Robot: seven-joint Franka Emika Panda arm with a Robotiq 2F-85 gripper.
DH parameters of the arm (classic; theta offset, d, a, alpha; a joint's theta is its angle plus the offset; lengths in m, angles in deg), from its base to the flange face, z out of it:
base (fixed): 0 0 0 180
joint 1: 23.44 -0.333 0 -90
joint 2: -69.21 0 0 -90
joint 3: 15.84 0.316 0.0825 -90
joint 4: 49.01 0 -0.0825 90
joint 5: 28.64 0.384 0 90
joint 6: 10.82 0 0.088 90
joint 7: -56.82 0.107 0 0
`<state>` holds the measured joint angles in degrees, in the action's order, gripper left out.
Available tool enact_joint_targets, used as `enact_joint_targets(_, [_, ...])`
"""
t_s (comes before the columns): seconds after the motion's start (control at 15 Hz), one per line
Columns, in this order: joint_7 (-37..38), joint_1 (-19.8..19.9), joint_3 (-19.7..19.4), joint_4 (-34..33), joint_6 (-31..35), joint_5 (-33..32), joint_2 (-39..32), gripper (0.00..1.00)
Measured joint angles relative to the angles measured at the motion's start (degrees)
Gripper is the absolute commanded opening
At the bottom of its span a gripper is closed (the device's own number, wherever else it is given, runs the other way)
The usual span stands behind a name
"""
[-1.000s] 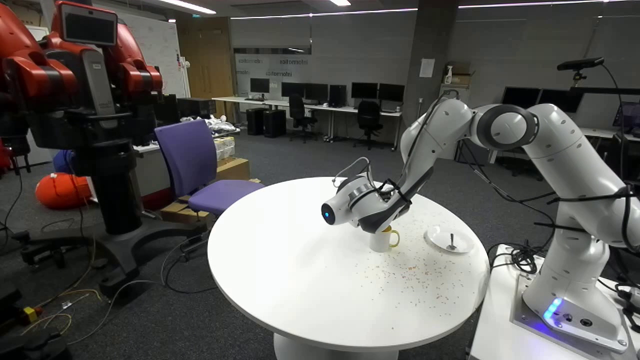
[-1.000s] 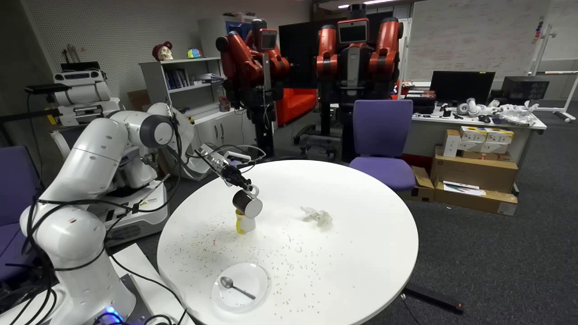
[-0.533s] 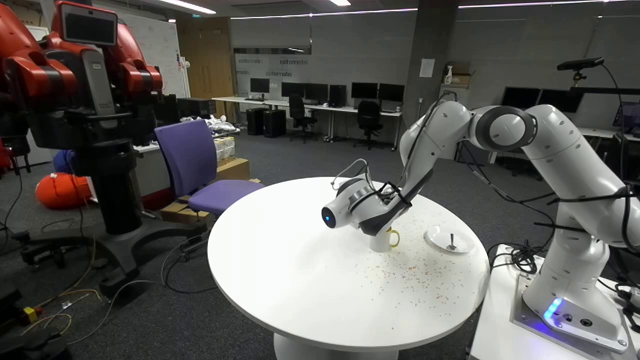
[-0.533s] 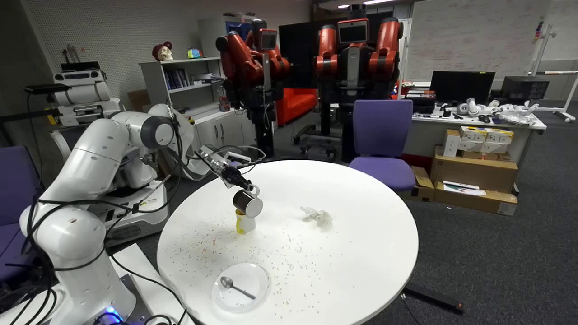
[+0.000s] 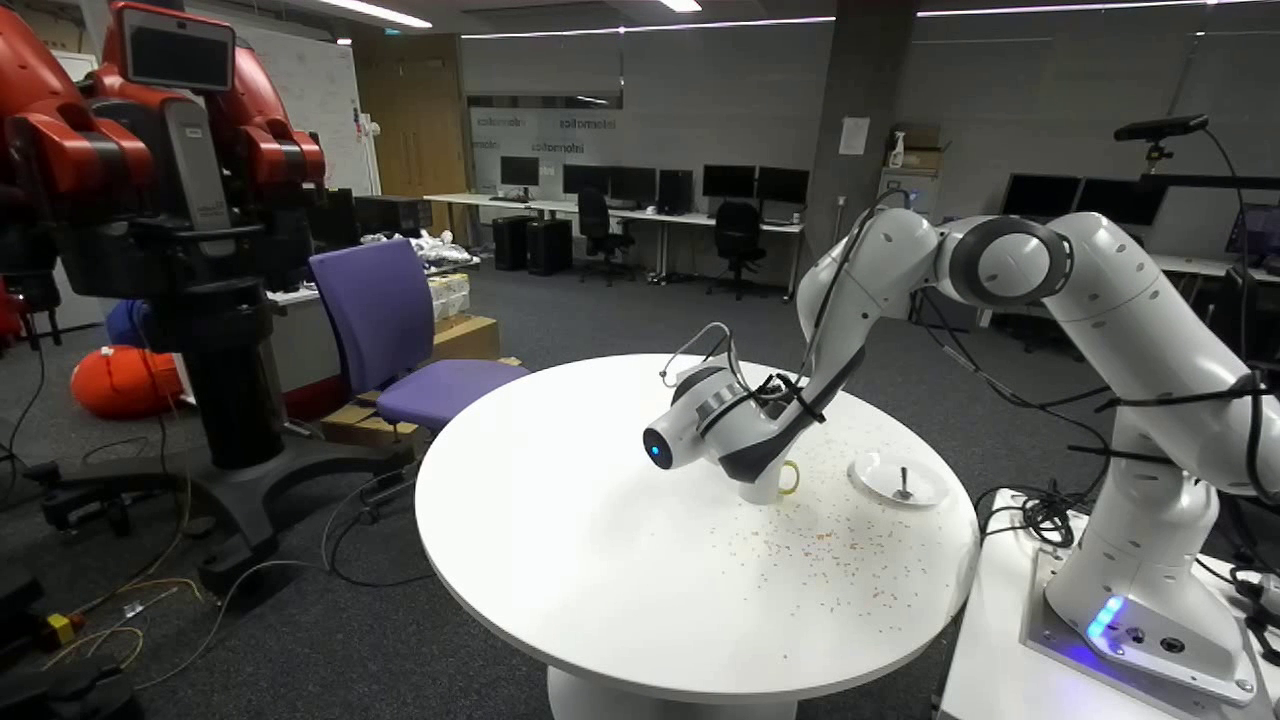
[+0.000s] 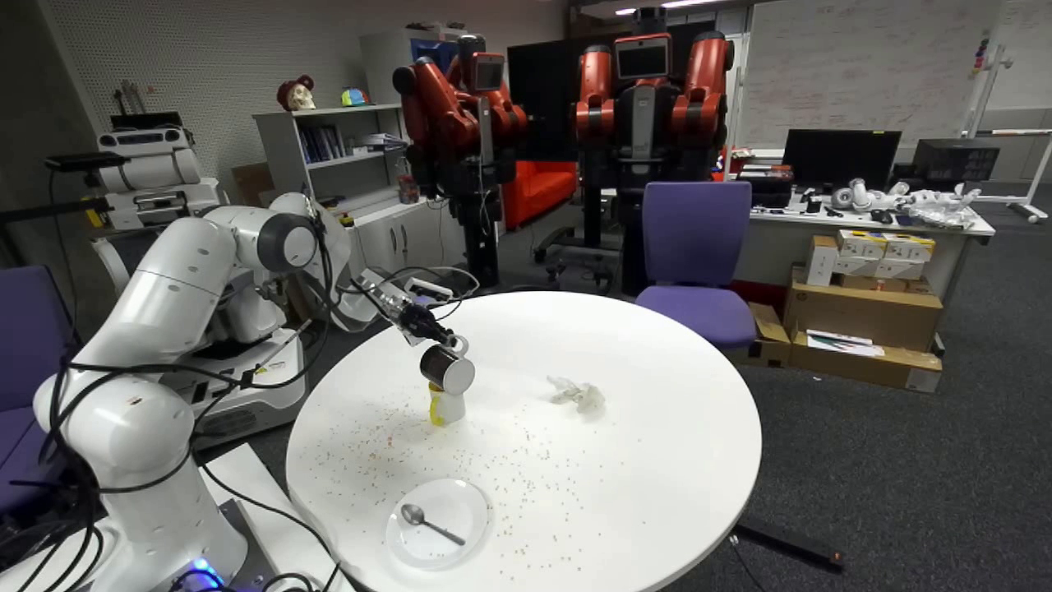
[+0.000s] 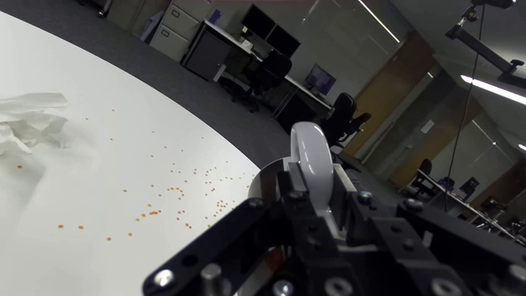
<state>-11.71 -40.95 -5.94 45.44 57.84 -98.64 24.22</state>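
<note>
White-handled mug (image 6: 448,369): tilted right above the yellow-handled mug (image 6: 451,407), barely shifted since a second ago
End effector (image 7: 319,181): clamped on the white handle (image 7: 313,160)
Arm (image 5: 880,260): reaches lower than before, now covering more of the yellow-handled mug in an exterior view
Surface (image 6: 674,460): plate (image 6: 460,499), spoon (image 6: 433,526) and crumpled white scrap (image 6: 582,396) unmoved

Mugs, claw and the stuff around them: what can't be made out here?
The dark mug and the claw holding it: hidden behind the robot arm in an exterior view.
The yellow-handled mug: part of its top is covered by the dark mug in an exterior view.
The crumpled white sheet: cut off by the wrist view's left edge.
The orange bits: too small to identify.
</note>
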Motion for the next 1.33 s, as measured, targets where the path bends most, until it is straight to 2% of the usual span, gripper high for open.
enact_joint_targets(1.33, [-3.51,-1.25,0.0,0.0,-3.06,-1.98,-1.65,0.05])
